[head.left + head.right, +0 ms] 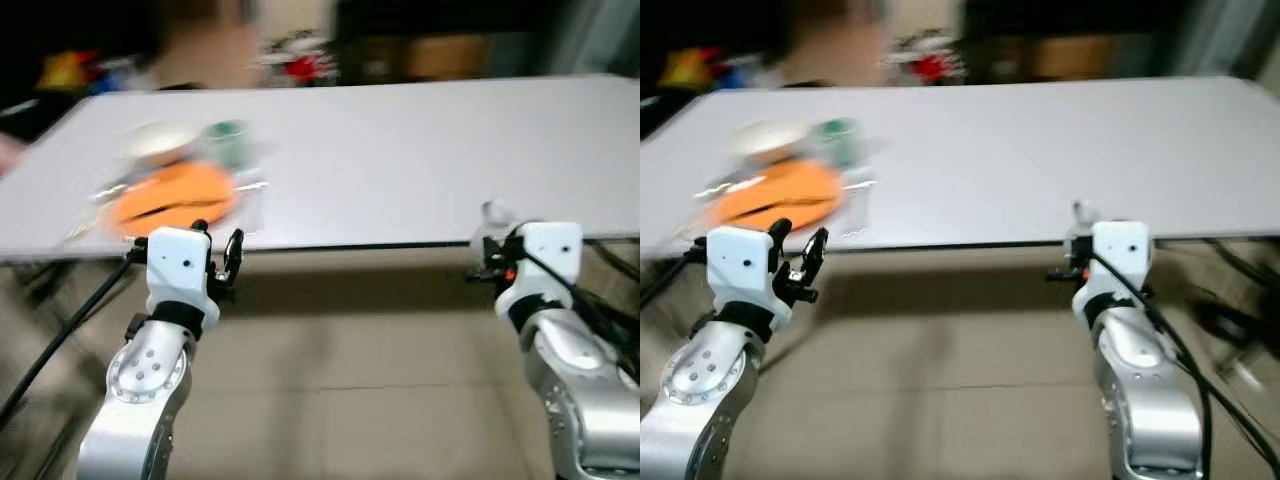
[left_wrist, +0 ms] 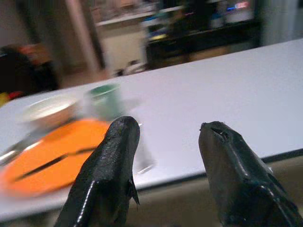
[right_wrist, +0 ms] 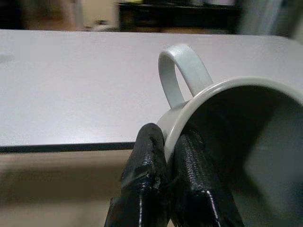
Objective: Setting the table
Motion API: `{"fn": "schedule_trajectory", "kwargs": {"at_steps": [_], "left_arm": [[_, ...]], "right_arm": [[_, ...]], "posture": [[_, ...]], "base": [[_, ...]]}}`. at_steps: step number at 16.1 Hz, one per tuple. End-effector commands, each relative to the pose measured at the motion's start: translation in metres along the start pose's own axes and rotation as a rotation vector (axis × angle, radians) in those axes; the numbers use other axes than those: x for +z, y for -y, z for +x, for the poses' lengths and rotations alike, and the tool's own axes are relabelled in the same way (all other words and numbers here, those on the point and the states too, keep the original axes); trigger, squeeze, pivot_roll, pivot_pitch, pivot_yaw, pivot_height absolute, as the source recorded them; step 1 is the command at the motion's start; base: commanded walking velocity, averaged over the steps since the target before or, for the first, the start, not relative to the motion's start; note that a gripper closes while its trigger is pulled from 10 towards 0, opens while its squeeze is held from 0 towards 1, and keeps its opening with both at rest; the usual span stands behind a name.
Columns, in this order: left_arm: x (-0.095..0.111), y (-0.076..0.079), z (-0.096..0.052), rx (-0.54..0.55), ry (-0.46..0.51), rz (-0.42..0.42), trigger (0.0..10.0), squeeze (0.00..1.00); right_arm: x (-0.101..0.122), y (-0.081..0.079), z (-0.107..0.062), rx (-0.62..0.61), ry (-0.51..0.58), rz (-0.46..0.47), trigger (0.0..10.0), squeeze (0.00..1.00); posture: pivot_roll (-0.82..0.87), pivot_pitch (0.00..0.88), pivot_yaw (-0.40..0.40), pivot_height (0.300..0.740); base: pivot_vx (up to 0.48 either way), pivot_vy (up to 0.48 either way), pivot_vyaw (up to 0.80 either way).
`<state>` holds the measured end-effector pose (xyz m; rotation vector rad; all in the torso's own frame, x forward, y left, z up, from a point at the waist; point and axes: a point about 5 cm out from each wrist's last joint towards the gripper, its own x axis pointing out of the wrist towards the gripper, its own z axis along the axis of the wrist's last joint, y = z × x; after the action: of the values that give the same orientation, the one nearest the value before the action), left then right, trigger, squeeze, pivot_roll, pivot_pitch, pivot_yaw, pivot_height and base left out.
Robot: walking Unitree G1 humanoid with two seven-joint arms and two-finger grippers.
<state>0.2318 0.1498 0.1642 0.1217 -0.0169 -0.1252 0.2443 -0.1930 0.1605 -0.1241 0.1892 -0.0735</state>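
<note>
The right wrist view shows the right gripper (image 3: 171, 156) with its 2 fingers pinched on the mug (image 3: 227, 156) rim — before the table (image 1: 400, 160) edge. Left gripper (image 2: 165, 156) gapes, holding nothing — orange plate (image 2: 52, 153) beyond.

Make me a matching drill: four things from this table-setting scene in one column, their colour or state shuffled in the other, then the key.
Things:
1. plate
2. cup on the table
3. mug
4. left gripper

Colour or state:
A. clamped by its rim in the right gripper
B. orange
C. open, short of the table edge
D. green

Pairs: 1-B, 2-D, 3-A, 4-C
</note>
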Motion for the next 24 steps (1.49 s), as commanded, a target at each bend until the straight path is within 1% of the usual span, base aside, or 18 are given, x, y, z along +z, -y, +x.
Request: {"fn": "schedule_trajectory", "kwargs": {"at_steps": [1, 3, 7, 8, 9, 13, 14, 15, 16, 17, 18, 21, 22, 24], "left_arm": [[0.002, 0.003, 0.001, -0.008, 0.015, 0.006, 10.0, 0.00], [0.000, 0.004, 0.000, 0.004, 0.014, 0.001, 10.0, 0.00], [0.000, 0.004, 0.000, 0.004, 0.014, 0.001, 10.0, 0.00], [0.001, -0.002, -0.002, 0.033, 0.017, 0.015, 10.0, 0.00], [0.001, -0.006, -0.002, 0.035, 0.019, 0.035, 10.0, 0.00], [0.004, -0.005, 0.002, 0.023, 0.026, 0.049, 10.0, 0.00], [0.004, -0.005, 0.002, 0.020, 0.027, 0.055, 10.0, 0.00], [0.003, -0.005, 0.001, 0.019, 0.024, 0.057, 10.0, 0.00], [0.003, -0.005, 0.000, 0.019, 0.023, 0.057, 10.0, 0.00], [0.002, -0.004, -0.002, 0.018, 0.014, 0.058, 10.0, 0.00], [0.001, -0.004, -0.005, 0.018, 0.009, 0.059, 10.0, 0.00], [0.001, -0.005, -0.012, 0.031, 0.002, 0.059, 10.0, 0.00], [0.001, -0.004, -0.017, 0.031, -0.005, 0.062, 10.0, 0.00], [0.001, -0.004, -0.020, 0.027, -0.007, 0.065, 10.0, 0.00]], "right_arm": [[0.003, 0.003, 0.000, -0.009, 0.004, -0.003, 10.0, 0.00], [0.006, 0.003, 0.002, 0.011, 0.009, -0.015, 10.0, 0.00], [0.006, 0.003, 0.002, 0.011, 0.009, -0.015, 10.0, 0.00], [0.017, 0.000, 0.021, 0.042, 0.046, -0.033, 10.0, 0.00], [0.022, -0.006, 0.030, 0.089, 0.062, -0.055, 10.0, 0.00], [0.029, -0.015, 0.032, 0.186, 0.089, -0.048, 10.0, 0.00], [0.033, -0.022, 0.032, 0.262, 0.099, -0.035, 10.0, 0.00], [0.036, -0.027, 0.033, 0.331, 0.107, -0.053, 10.0, 0.00], [0.037, -0.029, 0.033, 0.355, 0.113, -0.063, 10.0, 0.00], [0.040, -0.040, 0.030, 0.474, 0.128, -0.114, 10.0, 0.00], [0.040, -0.056, 0.022, 0.616, 0.138, -0.175, 10.0, 0.00], [0.036, -0.073, 0.012, 0.768, 0.136, -0.220, 10.0, 0.00], [0.034, -0.076, 0.011, 0.788, 0.134, -0.237, 10.0, 0.00], [0.034, -0.075, 0.014, 0.784, 0.140, -0.254, 10.0, 0.00]], "posture": [[-0.18, 0.000, 0.040, 0.740], [-0.17, 0.000, 0.021, 0.740], [-0.17, 0.000, 0.021, 0.740], [-0.15, 0.000, 0.014, 0.740], [-0.15, 0.000, 0.017, 0.740], [-0.16, 0.000, 0.032, 0.740], [-0.15, 0.000, 0.036, 0.740], [-0.15, 0.000, 0.039, 0.740], [-0.15, 0.000, 0.039, 0.740], [-0.15, 0.000, 0.038, 0.740], [-0.14, 0.000, 0.034, 0.740], [-0.12, 0.000, 0.027, 0.740], [-0.11, 0.000, 0.025, 0.740], [-0.11, 0.000, 0.026, 0.740]], "base": [[0.409, 0.000, -0.80], [0.411, 0.000, -0.80], [0.412, 0.000, -0.80], [0.409, 0.000, -0.44], [0.409, 0.000, 0.00], [0.408, 0.000, 0.00], [0.401, 0.000, 0.00], [0.401, 0.000, 0.00], [0.401, 0.000, 0.00], [0.390, 0.000, 0.00], [0.386, 0.000, 0.80], [0.379, 0.000, 0.80], [0.371, 0.000, 0.80], [0.339, 0.000, 0.00]]}}
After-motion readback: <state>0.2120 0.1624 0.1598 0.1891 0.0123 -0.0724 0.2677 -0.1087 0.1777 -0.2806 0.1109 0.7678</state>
